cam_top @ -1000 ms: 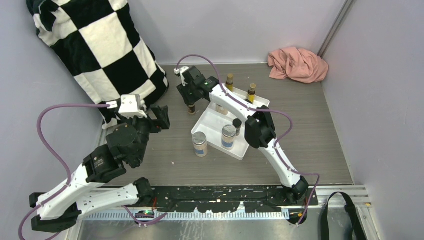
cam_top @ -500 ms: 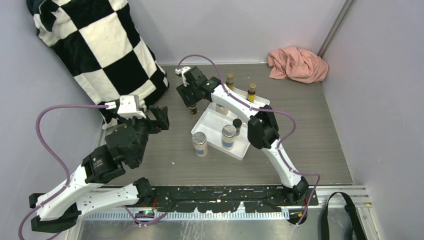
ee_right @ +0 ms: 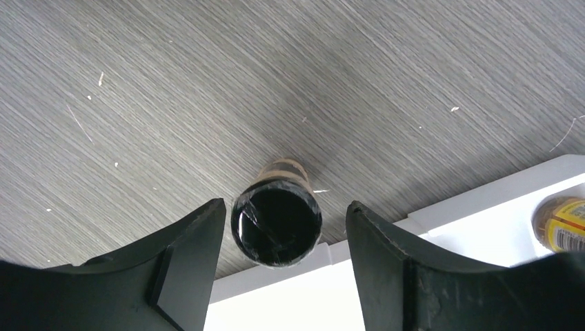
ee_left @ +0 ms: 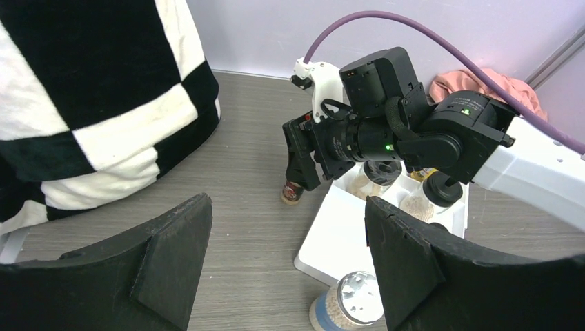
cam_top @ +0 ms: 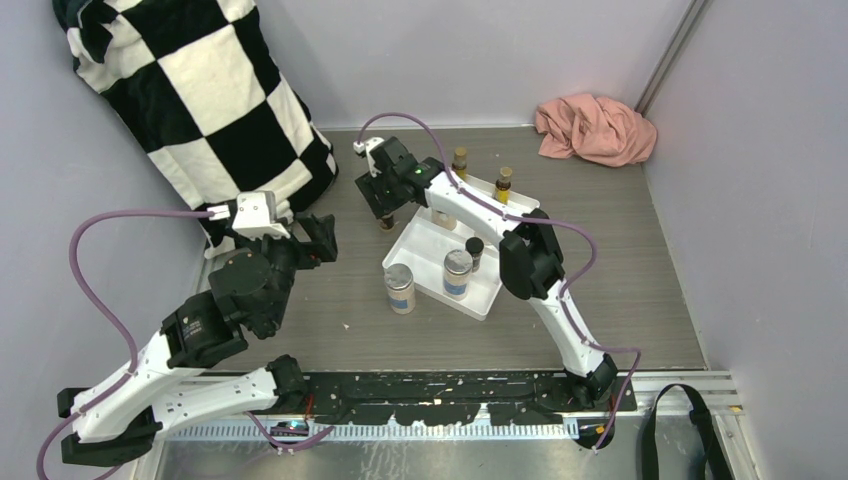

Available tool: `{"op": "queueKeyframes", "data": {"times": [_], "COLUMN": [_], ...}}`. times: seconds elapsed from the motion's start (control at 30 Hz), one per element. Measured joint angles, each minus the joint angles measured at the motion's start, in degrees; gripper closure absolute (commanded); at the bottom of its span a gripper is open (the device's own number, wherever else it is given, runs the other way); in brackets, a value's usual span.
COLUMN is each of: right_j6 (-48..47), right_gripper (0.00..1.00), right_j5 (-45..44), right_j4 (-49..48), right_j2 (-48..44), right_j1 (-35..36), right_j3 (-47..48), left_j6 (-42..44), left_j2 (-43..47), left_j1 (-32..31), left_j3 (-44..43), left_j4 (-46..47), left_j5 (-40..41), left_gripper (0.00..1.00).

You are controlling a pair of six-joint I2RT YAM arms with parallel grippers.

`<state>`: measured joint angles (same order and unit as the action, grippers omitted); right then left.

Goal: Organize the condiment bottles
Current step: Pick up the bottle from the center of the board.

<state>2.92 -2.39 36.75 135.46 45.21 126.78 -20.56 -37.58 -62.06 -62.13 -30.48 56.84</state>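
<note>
Release confirmed: I see the right gripper's (ee_right: 283, 221) fingers (ee_right: 186, 255) now parted off the dark-capped bottle (ee_left: 292, 192), left standing on the surface (ee_right: 207, 83) beside the tray (cam_top: 425, 255); left gripper (ee_left: 286, 207) gapes empty.

Black-and-white checkered blanket (cam_top: 200, 90) far left, crumpled pink cloth (cam_top: 595, 128) far right, white tray (cam_top: 425, 250) mid-table

Small bottle (ee_right: 276, 222) stands on table (ee_right: 207, 83), just left of tray (ee_right: 448, 210).

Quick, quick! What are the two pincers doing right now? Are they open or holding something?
Left pincer: open, holding nothing.
Right pincer: open, its fingers either side of a small black-capped bottle, not gripping it.
</note>
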Motion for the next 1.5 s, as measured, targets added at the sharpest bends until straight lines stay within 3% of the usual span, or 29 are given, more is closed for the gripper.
{"op": "queueKeyframes", "data": {"times": [0.37, 1.5], "right_j6": [0.2, 0.24], "right_gripper": [0.43, 0.39], "right_j5": [-0.37, 0.46], "right_j4": [-1.4, -1.66], "right_j2": [-2.67, -2.67], "right_j1": [0.0, 0.0], "right_j3": [-3.06, -3.06], "left_j6": [-1.31, -1.79], "left_j2": [0.15, 0.68], "left_j1": [0.0, 0.0], "left_j3": [0.0, 0.0], "left_j4": [-0.81, -1.6], "left_j5": [-0.55, -0.92], "left_gripper": [0.18, 0.18]}}
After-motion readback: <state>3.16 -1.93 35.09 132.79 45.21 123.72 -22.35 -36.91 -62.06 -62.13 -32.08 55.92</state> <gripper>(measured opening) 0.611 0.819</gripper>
